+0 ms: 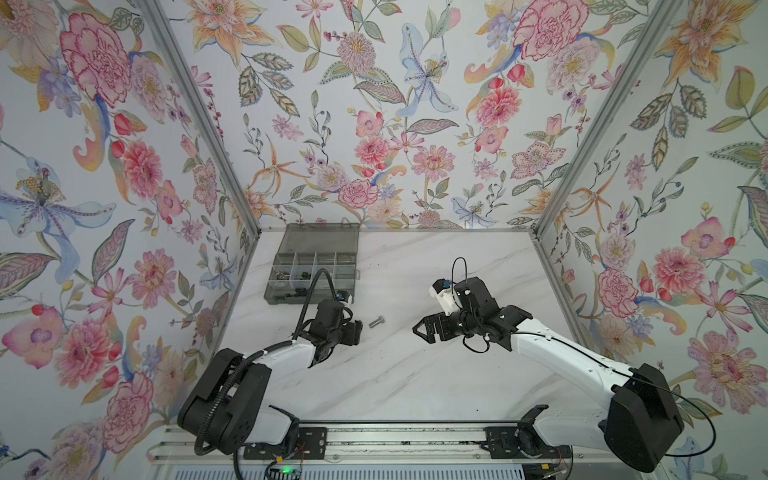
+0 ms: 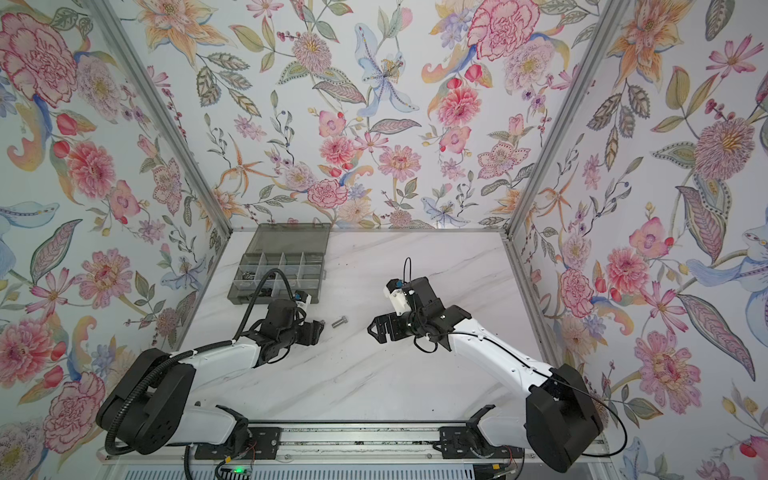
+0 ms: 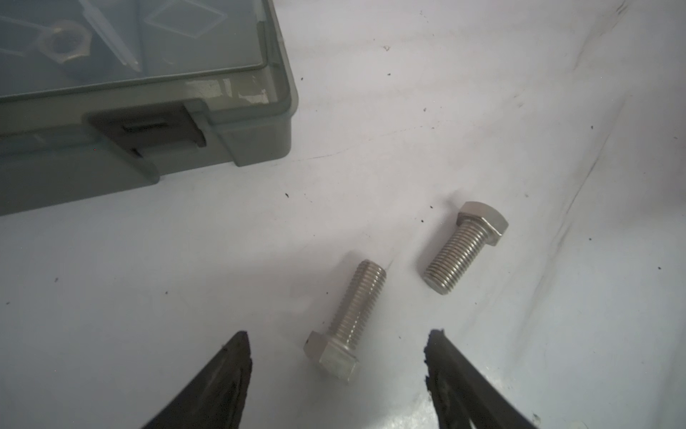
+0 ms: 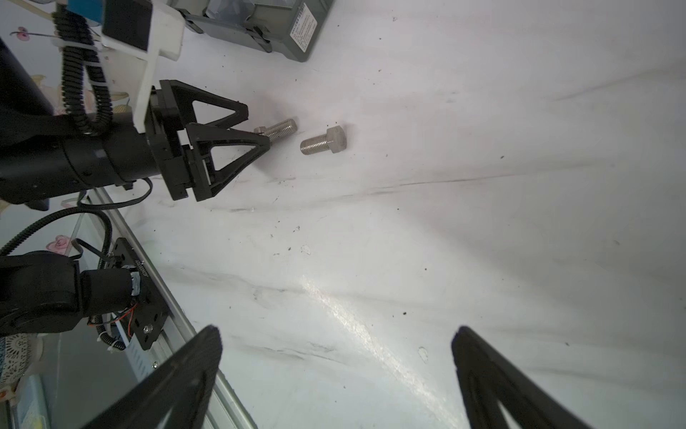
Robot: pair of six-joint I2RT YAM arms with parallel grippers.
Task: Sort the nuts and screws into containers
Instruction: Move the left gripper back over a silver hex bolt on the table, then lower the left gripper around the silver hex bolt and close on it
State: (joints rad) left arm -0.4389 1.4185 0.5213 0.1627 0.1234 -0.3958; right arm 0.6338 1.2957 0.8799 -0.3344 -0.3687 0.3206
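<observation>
A white marbled table point(image 1: 415, 374) sits inside a booth with flowered walls, and two robot arms reach in from the near edge. Two silver hex-headed screws lie on their sides on the table, just beside each other but not touching, at the middle of the workspace.

The left gripper point(image 3: 337, 336) is low over the table with its two black fingers point(image 3: 226, 375) spread apart. The first screw point(image 3: 349, 319) lies between them, hex head toward the wrist and threaded end pointing away. In the left wrist view there is bare table on both sides of it, so it is framed by the fingers but not clamped. In the right wrist view the left gripper point(image 4: 258, 126) hides part of this screw point(image 4: 283, 128). I cannot tell from there whether a fingertip touches the head.

The second screw point(image 3: 464, 247) lies just outside the fingers, its head pointing away from the gripper. In both top views it shows alone point(image 1: 376, 322) between the two grippers; the first screw is hidden under the left gripper.

The right gripper point(image 4: 337, 330) hovers well apart from both screws – fingers spread wide, nothing between them.

The smoky-grey organiser box point(image 3: 256, 141) stands near the left gripper, toward the back left of the table, with its lid point(image 1: 322, 237) folded open. Small dark and silver parts lie in its left cells; one hex nut point(image 3: 65, 42) shows clearly.
</observation>
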